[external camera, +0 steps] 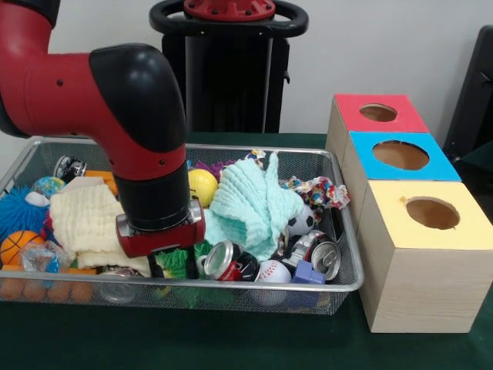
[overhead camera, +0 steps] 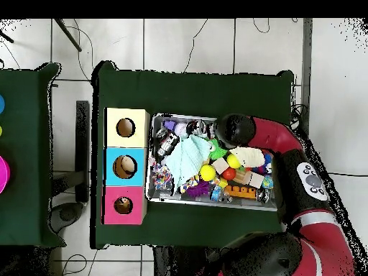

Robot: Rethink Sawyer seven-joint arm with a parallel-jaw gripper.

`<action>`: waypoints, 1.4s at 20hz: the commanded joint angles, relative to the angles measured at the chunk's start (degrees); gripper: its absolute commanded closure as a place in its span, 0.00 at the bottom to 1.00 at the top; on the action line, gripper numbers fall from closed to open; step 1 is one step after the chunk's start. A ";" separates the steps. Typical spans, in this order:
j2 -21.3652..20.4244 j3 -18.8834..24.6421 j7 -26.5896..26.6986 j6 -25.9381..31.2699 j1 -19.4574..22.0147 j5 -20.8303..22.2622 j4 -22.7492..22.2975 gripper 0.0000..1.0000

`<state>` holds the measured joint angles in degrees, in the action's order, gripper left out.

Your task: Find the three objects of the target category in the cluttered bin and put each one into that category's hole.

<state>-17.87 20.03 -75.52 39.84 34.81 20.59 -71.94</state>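
Arm reaches down into the wire bin (external camera: 339,287) on the green counter (external camera: 231,339). End effector (external camera: 171,268) is low among the clutter near the bin's front rail; its two dark fingertips dip behind a green spiky toy (external camera: 185,262) and a crushed can (external camera: 225,260), but it is open, not clenched on anything (the overhead view hides it entirely under the arm's black elbow).

Bin contents seen from the front: mint cloth (external camera: 258,202) heaped in the middle, cream cloth (external camera: 88,220) at left and partly behind the wrist, yellow ball (external camera: 202,185), baseball (external camera: 273,271), a small soccer ball (external camera: 302,222) half buried by the mint cloth, a second can (external camera: 323,256) lying on its side, crumpled printed wrapper (external camera: 317,189), mini basketball (external camera: 19,245), blue spiky ball (external camera: 17,212) cut off by the left edge. Items at lower left blur behind the mesh, possibly orange balls.

Three boxes beside the bin: red-topped box (external camera: 377,116), blue-topped box (external camera: 400,156), yellow-topped box (external camera: 431,216), each with a round hole. Which category is the target is not evident; the candidates lie in the bin.
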 commanded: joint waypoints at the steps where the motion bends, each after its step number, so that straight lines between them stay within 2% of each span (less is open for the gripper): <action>1: 0.39 -1.61 -10.81 -2.23 -1.01 -2.19 -2.82 1.00; 3: -3.47 -2.36 -11.49 0.77 -1.69 -3.37 -4.86 1.00; 4: -7.75 -3.15 -12.18 3.49 -2.43 -4.26 -7.19 1.00; 6: -13.18 -4.87 -13.11 7.09 -3.70 -5.33 -9.80 1.00; 12: -22.79 -9.88 -13.56 18.43 -7.32 -8.40 -11.87 1.00; 16: -28.07 -11.75 -12.40 21.79 -8.41 -9.75 -13.13 1.00; 19: -29.64 -12.90 -12.34 23.99 -9.22 -10.15 -12.67 1.00; 23: -28.51 -12.88 -10.80 22.08 -9.04 -10.26 -12.18 1.00; 24: -28.37 -12.66 -10.25 19.70 -8.42 -11.37 -13.23 0.00; 28: -27.13 -12.26 -10.14 16.16 -7.67 -11.60 -14.01 0.00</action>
<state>-46.45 8.65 -75.52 58.55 25.71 10.84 -79.68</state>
